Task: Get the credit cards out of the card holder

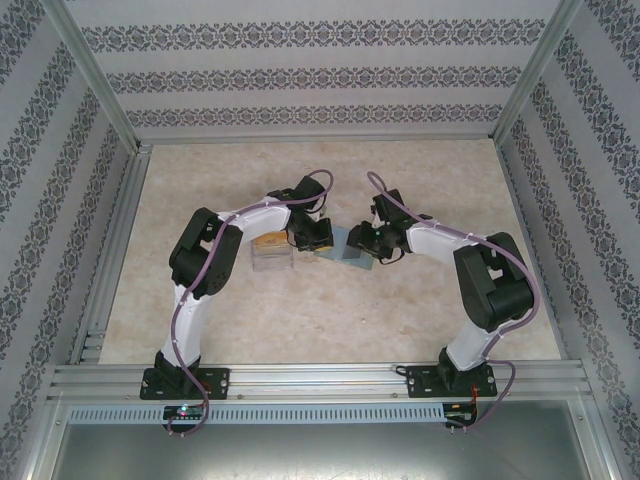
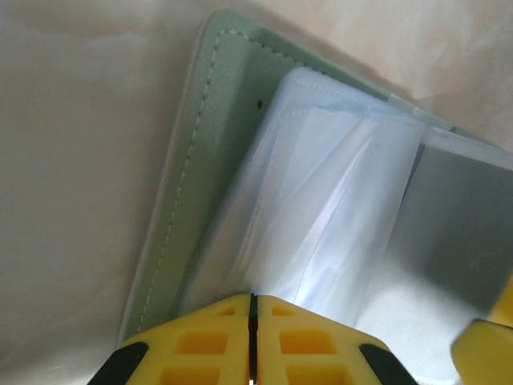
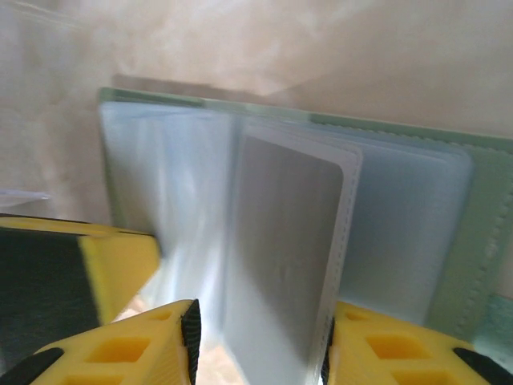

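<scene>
We see the card holder [image 1: 347, 252] lying open on the table [image 1: 300, 320], in the middle between the two claws, its pale green stitched cover [image 2: 216, 160] facing up under a fan of clear plastic sleeves [image 2: 337, 200]. One sleeve leaf [image 3: 288, 241] stands up with a flat grey insert, and we cannot tell whether that is a card. The left gripper [image 2: 251, 337] is closed tight at the sleeves' edge, but we cannot tell whether a sleeve is caught in it. The right gripper [image 3: 260, 345] has its fingers apart on either side of the grey leaf, and we cannot tell whether they press it. Just left of the holder sits a clear box [image 1: 272, 255] with an orange card [image 1: 268, 241] inside, partly under the left arm. The tabletop is pale and marbled, ringed by metal rails [image 1: 320, 375] and patterned walls [image 1: 300, 80].
</scene>
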`<control>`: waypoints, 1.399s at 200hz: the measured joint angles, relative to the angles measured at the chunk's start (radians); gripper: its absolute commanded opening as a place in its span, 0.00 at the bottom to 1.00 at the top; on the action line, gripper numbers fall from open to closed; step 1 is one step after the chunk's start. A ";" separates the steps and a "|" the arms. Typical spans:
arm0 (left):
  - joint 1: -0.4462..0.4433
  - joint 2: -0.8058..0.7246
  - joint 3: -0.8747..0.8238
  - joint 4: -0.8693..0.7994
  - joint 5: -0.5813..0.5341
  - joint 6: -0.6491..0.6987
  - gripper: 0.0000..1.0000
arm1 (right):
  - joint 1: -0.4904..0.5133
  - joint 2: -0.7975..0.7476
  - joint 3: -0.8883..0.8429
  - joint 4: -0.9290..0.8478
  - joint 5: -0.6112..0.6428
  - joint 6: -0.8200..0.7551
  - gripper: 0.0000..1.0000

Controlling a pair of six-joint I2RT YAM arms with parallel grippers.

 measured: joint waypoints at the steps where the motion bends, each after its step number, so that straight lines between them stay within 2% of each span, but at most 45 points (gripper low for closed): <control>1: 0.000 0.000 0.000 0.000 0.000 0.000 0.10 | 0.000 0.000 0.000 0.002 -0.002 0.000 0.45; 71: 0.000 -0.005 0.000 -0.003 -0.009 0.000 0.10 | 0.006 -0.007 0.011 0.143 -0.109 0.098 0.45; 120: 0.003 -0.045 0.000 -0.051 -0.071 0.002 0.10 | 0.005 0.037 0.028 0.228 -0.161 0.161 0.44; 217: 0.003 -0.095 0.053 -0.089 -0.099 0.012 0.12 | -0.029 -0.024 -0.054 0.201 -0.111 0.153 0.39; 280: 0.002 -0.010 0.071 -0.089 -0.076 0.019 0.12 | -0.029 -0.001 -0.061 0.184 -0.092 0.153 0.33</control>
